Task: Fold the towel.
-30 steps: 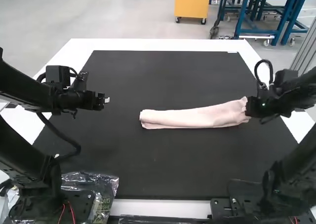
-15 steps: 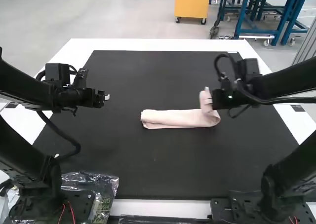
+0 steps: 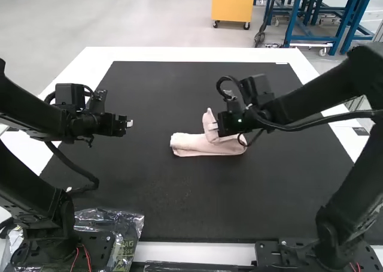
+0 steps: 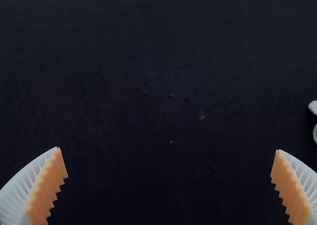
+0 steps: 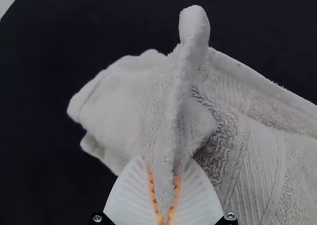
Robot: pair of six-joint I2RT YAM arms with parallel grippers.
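Observation:
In the high view my right gripper (image 3: 214,127) is over the middle of the mat, holding the end of the pink towel (image 3: 200,145) up and doubled back over the strip that lies below. The right wrist view has my right gripper (image 5: 164,210) shut on a pinched ridge of the towel (image 5: 124,111), cloth spreading to both sides. My left gripper (image 3: 128,123) hangs above the mat's left part, apart from the towel. In the left wrist view the left gripper (image 4: 169,160) is open with nothing between its pads, and a bit of towel (image 4: 313,107) shows at the edge.
A black mat (image 3: 179,206) lies on the white table (image 3: 197,54). A clear plastic bag (image 3: 122,224) rests by the left arm's base at the near edge. The right arm stretches across the mat's right side.
My right gripper has travelled left from the right edge to the middle, bringing the towel's right end along and turning it back over the strip. The left arm has stayed nearly still.

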